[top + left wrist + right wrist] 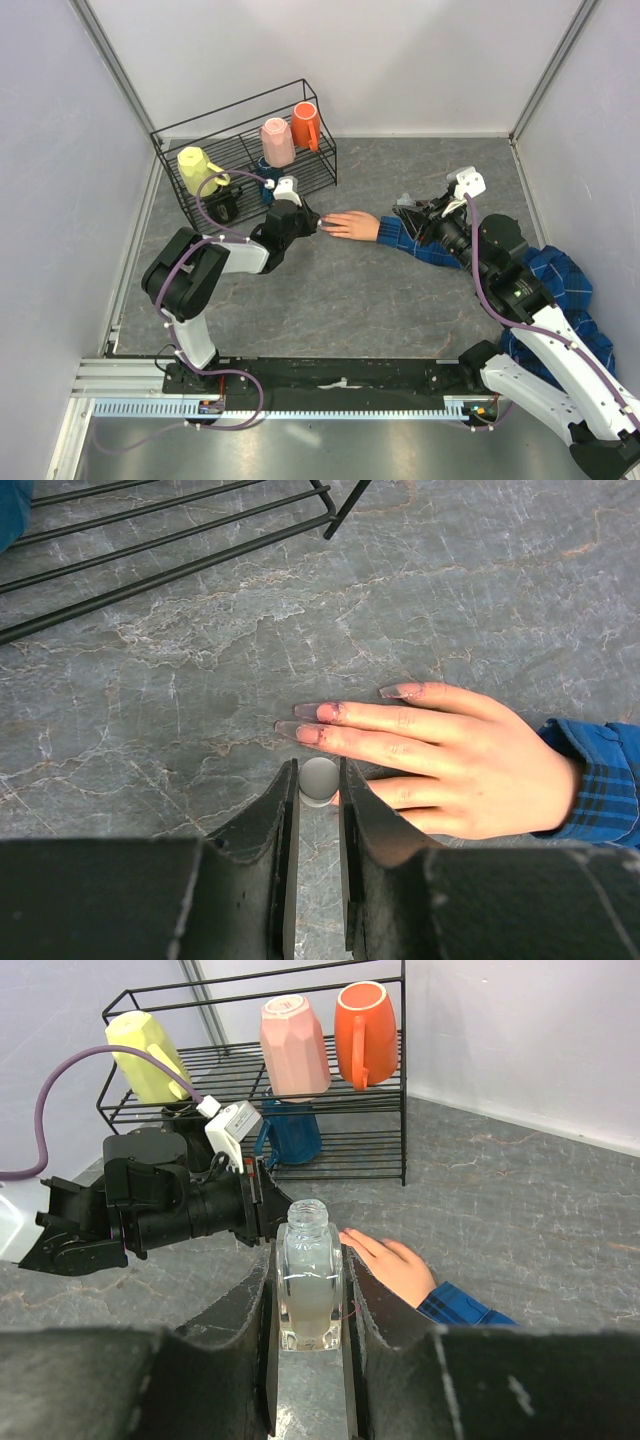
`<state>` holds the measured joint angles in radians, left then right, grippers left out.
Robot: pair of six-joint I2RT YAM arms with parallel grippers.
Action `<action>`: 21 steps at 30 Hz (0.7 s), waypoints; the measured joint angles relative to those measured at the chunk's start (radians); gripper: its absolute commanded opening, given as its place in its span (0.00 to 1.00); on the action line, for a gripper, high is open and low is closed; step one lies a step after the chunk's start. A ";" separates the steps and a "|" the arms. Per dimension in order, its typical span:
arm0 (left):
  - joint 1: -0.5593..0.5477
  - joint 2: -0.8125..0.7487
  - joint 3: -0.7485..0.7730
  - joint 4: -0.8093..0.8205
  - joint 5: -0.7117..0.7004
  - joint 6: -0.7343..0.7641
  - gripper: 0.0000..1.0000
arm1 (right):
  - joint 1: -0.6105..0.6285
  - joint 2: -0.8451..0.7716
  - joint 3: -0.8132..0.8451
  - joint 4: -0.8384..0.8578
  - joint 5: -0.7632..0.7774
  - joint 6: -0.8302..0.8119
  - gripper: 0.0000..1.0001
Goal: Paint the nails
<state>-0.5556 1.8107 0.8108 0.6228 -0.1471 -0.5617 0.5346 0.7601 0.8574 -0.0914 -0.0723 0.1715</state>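
Observation:
The peach-pink fake hand [450, 765] lies flat on the grey table, ending a blue plaid sleeve [600, 780]. Its long nails [305, 712] point left, with reddish smears at the fingertips. My left gripper [319, 770] is shut on a small round grey brush cap [319, 780], right at the lower fingertips. In the top view the left gripper [316, 224] touches the hand's [352, 226] fingertips. My right gripper [308, 1255] is shut on a small clear open bottle [308, 1285] with pale liquid, held upright just behind the sleeve [405, 238].
A black wire rack [250, 140] stands at the back left with yellow [197, 168], pink [277, 141] and orange [306, 125] mugs on it. More plaid cloth [560, 280] lies under the right arm. Walls close in left and right.

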 measured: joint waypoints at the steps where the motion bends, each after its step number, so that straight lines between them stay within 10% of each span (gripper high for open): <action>1: 0.000 0.002 0.002 0.000 0.000 0.000 0.02 | 0.000 0.000 0.000 0.000 0.000 0.000 0.00; 21: 0.000 0.034 0.034 -0.001 0.001 0.000 0.02 | 0.000 0.000 0.000 0.000 -0.003 0.000 0.00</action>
<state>-0.5556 1.8442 0.8448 0.6220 -0.1463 -0.5617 0.5346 0.7601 0.8574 -0.0910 -0.0750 0.1715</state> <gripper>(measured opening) 0.238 0.300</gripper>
